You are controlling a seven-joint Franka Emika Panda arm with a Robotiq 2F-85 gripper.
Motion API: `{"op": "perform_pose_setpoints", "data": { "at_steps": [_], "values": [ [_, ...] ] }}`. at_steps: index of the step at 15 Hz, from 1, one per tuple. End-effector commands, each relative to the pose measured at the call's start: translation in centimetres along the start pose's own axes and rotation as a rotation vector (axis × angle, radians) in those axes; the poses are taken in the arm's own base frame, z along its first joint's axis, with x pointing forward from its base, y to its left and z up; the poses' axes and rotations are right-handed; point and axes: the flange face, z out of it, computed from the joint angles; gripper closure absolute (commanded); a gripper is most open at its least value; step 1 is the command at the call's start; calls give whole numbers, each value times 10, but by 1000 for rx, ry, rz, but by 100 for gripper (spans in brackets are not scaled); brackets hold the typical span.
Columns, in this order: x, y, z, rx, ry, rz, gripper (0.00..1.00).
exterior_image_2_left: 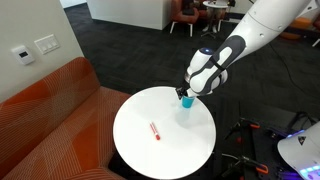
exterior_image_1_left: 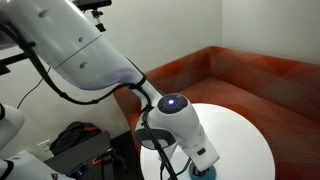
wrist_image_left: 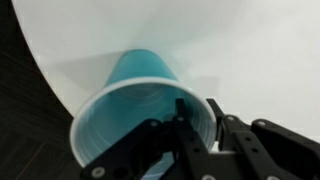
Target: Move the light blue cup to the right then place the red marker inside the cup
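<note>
Gripper (wrist_image_left: 203, 112) pinches the light blue cup (wrist_image_left: 140, 85) by its rim, one finger inside, one outside. In an exterior view the cup stands near the white table's (exterior_image_2_left: 135, 155) 1 o'clock edge, with the red marker (exterior_image_2_left: 155, 130) lying at the cup's 7 o'clock.

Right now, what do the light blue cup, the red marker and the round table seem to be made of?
The light blue cup looks like thin plastic: smooth, one even colour, soft sheen inside. The red marker is too small to judge; probably plastic. The round table has a matte, even white top, perhaps laminate or paint; its core is hidden.
</note>
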Motion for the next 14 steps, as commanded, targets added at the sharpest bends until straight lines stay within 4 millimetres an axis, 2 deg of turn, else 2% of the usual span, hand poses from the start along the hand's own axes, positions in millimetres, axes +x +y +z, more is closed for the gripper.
{"op": "perform_pose_setpoints", "data": {
  "at_steps": [1,4,8,14],
  "values": [
    [5,-4,-2,9,10,-15,99],
    [9,-9,-14,22,16,-31,100],
    [23,-30,-36,40,53,-96,99],
    [40,-84,-66,28,72,-274,99]
  ]
}}
